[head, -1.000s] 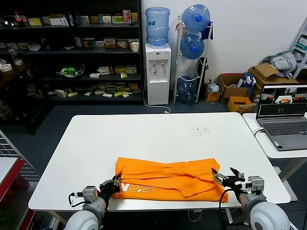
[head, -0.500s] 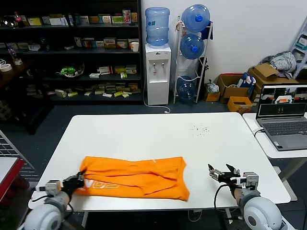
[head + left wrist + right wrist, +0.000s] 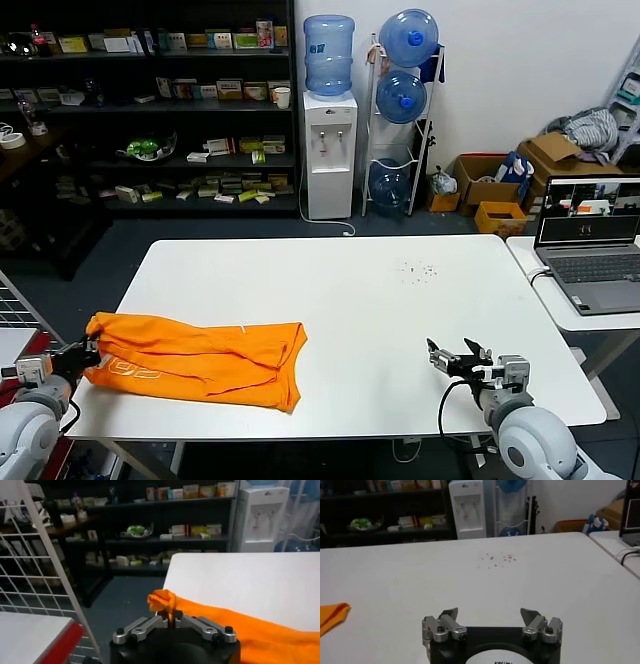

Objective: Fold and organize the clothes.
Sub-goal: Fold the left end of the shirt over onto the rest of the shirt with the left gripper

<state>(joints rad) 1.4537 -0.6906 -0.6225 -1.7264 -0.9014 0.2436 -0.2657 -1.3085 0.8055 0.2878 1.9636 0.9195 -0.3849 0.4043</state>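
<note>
The clothes are one orange T-shirt (image 3: 195, 350), folded into a long band with white lettering. It lies at the table's front left, and its left end hangs over the table's left edge. My left gripper (image 3: 85, 352) is past that edge, shut on a bunched corner of the shirt (image 3: 162, 599). The pinch shows in the left wrist view, where the left gripper (image 3: 170, 616) has cloth between its fingertips. My right gripper (image 3: 450, 358) hovers open and empty over bare table at the front right, well clear of the shirt. The right wrist view shows this gripper (image 3: 490, 615) and one orange shirt corner (image 3: 331, 616).
The white table (image 3: 350, 290) carries small dark specks (image 3: 418, 270) at its far right. A laptop (image 3: 590, 240) stands on a side table to the right. A white wire rack (image 3: 40, 565) and a red-edged surface (image 3: 55, 640) stand just left of the left gripper.
My left gripper has pulled the shirt leftward along the table's front, from the middle to the left edge. The right gripper stayed open, near its place, and the shirt slid away from it.
</note>
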